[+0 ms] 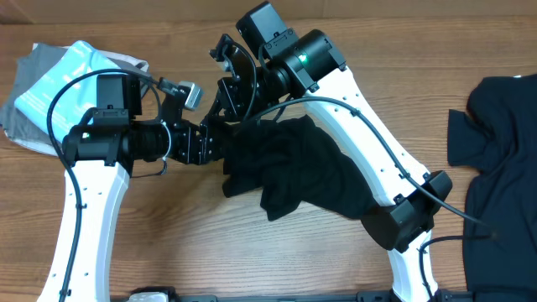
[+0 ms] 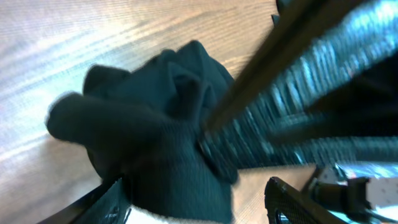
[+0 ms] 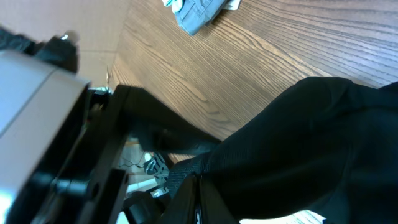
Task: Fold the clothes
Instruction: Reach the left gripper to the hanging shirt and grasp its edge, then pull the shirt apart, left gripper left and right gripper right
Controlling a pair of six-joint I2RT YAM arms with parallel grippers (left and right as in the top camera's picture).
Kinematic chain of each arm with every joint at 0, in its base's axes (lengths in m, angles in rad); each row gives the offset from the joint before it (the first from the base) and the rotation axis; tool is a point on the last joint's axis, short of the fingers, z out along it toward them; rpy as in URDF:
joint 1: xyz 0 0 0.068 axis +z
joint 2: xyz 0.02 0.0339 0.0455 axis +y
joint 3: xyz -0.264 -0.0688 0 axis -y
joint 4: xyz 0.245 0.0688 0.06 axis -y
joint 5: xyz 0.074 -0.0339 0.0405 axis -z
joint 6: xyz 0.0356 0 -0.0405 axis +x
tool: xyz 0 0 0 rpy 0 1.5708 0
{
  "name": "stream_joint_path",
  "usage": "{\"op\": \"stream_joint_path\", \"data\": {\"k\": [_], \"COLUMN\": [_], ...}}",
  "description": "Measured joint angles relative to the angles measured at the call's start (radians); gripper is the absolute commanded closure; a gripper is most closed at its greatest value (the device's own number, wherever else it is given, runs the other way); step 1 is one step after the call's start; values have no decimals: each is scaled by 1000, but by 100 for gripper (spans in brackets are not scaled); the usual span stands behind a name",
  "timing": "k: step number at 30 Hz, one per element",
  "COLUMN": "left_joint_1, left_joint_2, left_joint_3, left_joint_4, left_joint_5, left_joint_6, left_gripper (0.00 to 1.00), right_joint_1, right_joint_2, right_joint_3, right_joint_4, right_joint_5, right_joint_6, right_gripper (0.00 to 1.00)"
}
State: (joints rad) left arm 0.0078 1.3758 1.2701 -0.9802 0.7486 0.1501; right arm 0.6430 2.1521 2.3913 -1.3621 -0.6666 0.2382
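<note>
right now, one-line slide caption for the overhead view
Bunched black T-shirt mid-table, right gripper shut on it, left gripper open at its edge; second black shirt at right.

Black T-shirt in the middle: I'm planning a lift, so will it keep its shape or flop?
Probably floppy: the T-shirt lies bunched in soft folds, so it should sag. Likely light, being thin cloth. Pushed, it would probably crumple rather than slide on the wooden table.

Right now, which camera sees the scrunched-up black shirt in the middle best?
The overhead view. It shows most of the scrunched-up black shirt, bunched in the middle of the table. The left wrist view gives only a blurry close-up lump of it, and the right wrist view only one dark fold filling its lower right.
</note>
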Motion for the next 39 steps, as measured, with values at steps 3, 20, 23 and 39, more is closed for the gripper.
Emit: {"op": "stream_joint_path", "data": {"k": [3,20,23,39], "left_joint_1": [0,0,0,0], "left_joint_2": [3,3,3,-77], "left_joint_3": [0,0,0,-3], "left_joint_4": [39,56,61,415], "left_joint_5": [-9,-80,-60,-37], "left_joint_6": [11,-73,-103,-546], "left_gripper": [47,96,96,96], "right_joint_1": [0,0,-9,-254], "right_joint_2": [0,0,0,-1], "right_joint_3": [0,0,0,0], "right_joint_4": [0,-11,-6,-333], "right_joint_5": [-6,-6,-8,196], "right_joint_6": [0,-3,-4,-57], "right_gripper": [96,96,65,43]}}
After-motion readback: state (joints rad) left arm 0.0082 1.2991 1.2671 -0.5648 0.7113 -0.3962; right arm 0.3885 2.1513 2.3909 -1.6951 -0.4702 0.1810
